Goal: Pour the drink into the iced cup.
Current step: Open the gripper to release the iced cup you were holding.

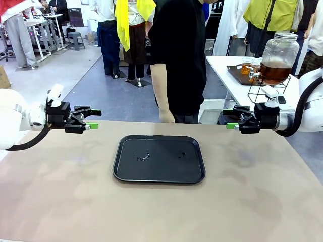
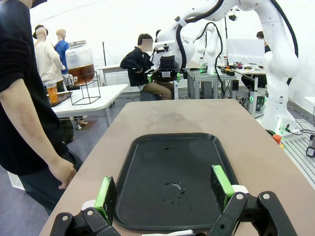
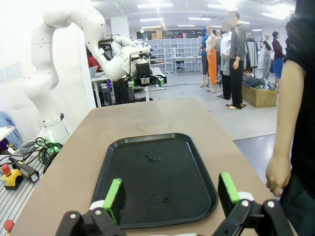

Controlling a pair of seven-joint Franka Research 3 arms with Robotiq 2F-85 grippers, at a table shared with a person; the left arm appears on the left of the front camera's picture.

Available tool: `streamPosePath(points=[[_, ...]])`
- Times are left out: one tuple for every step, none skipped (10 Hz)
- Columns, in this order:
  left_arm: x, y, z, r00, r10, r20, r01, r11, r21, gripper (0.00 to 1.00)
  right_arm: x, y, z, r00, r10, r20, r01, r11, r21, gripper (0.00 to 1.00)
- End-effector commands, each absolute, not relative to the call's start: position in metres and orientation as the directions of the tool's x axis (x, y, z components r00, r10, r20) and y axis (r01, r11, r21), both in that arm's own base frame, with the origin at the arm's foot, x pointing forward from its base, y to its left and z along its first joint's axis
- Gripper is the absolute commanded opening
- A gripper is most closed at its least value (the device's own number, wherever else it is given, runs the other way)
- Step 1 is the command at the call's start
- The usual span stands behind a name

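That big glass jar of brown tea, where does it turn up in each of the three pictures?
Front view: the jar stands at upper right, on a wire stand on a white side table behind the right arm.
Left wrist view: the jar is at upper left, on the same stand.
Right wrist view: not in the picture.
Shared landmark: the black tray on the brown table.

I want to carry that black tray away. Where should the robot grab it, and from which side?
Best bet is the raised rim of the black tray. It lies flat on the table, so only the upturned edge gives the fingers something to pinch. The left gripper could take the left short edge and the right gripper the right one, each coming in from its own side; both are open.
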State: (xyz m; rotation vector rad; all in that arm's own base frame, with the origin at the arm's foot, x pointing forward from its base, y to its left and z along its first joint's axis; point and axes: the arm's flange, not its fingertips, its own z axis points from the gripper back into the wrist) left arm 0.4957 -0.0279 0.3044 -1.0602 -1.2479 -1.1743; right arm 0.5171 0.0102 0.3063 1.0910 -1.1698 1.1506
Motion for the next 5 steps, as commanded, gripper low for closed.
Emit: streamPosePath(points=[[0.4952, -0.0285, 0.3058, -0.035, -0.058, 0.998, 0.992, 0.119, 0.042, 1.00, 0.5197, 0.0116, 0.3094, 0.044, 0.087, 0.995, -0.995, 0.091, 0.036, 1.00], [0.4952, -0.0285, 0.3058, -0.035, -0.058, 0.998, 0.992, 0.119, 0.042, 1.00, 0.5197, 0.0116, 0.3094, 0.044, 0.087, 0.995, -0.995, 0.091, 0.036, 1.00], [0.4952, -0.0285, 0.3058, -0.035, -0.058, 0.998, 0.992, 0.119, 0.042, 1.00, 0.5197, 0.0116, 0.3094, 0.044, 0.087, 0.995, -0.995, 0.091, 0.036, 1.00], [0.4952, -0.0285, 0.3058, -0.035, -0.058, 0.998, 0.992, 0.119, 0.042, 1.00, 0.5197, 0.0116, 0.3094, 0.044, 0.087, 0.995, -0.995, 0.091, 0.036, 1.00], [0.4952, -0.0285, 0.3058, -0.035, -0.058, 0.998, 0.992, 0.119, 0.042, 1.00, 0.5197, 0.0116, 0.3094, 0.044, 0.087, 0.995, -0.995, 0.091, 0.036, 1.00]])
